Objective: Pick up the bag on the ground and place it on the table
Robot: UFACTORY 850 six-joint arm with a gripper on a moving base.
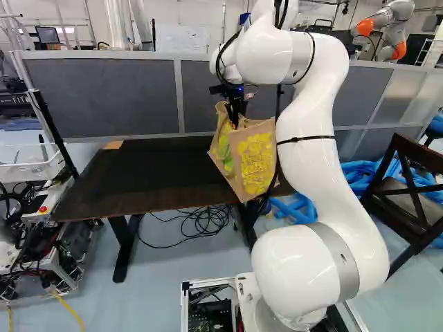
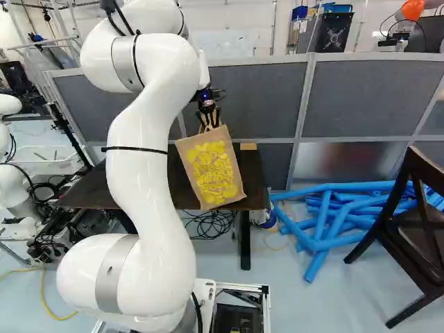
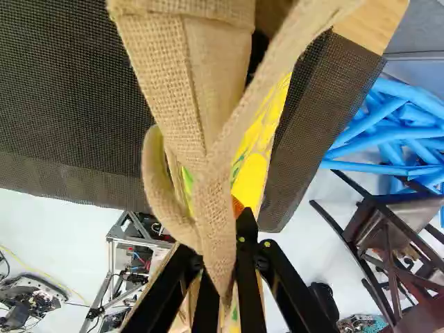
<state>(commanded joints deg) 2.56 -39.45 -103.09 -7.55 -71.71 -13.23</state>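
The gripper (image 2: 209, 119) hangs fingers-down in the right base view, above the tan bag (image 2: 211, 170) with yellow print. In the wrist view the gripper (image 3: 225, 277) is shut on the burlap handles of the bag (image 3: 187, 90), which run up between both fingers. The bag hangs tilted over the dark table (image 1: 159, 173), near its end closest to the arm in the left base view. Whether its bottom touches the tabletop I cannot tell.
Blue tubes (image 2: 333, 215) lie on the floor beyond the table, with a dark wooden chair (image 2: 416, 229) nearby. Grey partitions (image 1: 111, 97) stand behind. Black cables (image 1: 201, 225) lie under the table. Another robot (image 1: 391, 28) shows beyond the partition.
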